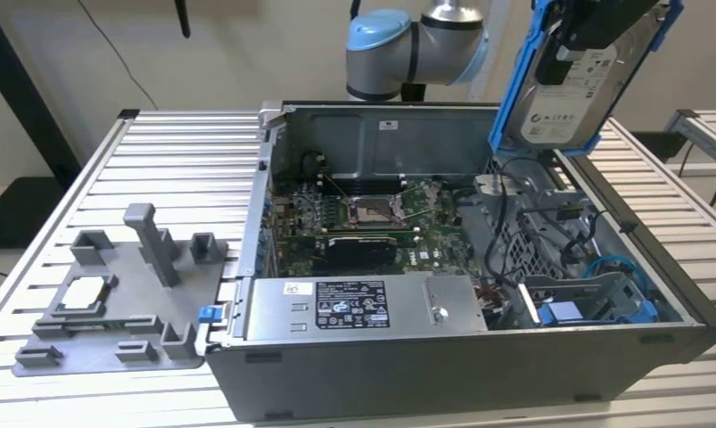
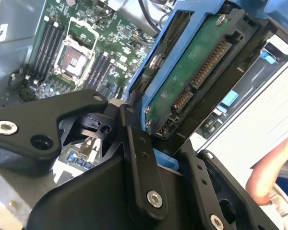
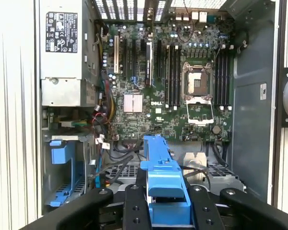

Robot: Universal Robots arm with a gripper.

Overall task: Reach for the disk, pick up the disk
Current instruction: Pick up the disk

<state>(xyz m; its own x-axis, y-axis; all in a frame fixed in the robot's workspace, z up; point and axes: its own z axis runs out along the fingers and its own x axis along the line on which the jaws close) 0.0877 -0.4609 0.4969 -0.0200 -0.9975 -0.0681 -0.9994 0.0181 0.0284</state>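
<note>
Arm point(image 1: 417, 45): silver-grey tube segments, light blue cap on the round joint housing, dark band where housing meets the base segment. Gripper point(image 3: 165, 203): matte black linkage plates, flat bars with rounded ends, joined at pivots. Silver socket-head screws point(image 2: 154, 199) sit in the pivots; one larger washer-ringed bolt point(image 2: 4, 127) on the outer link, open hole beside it.

A slatted metal table point(image 1: 168, 152) is seen carrying an open computer case point(image 1: 453, 357) and, toward the exterior view's left, a grey plastic fixture point(image 1: 119, 303) laid just beside the case
</note>
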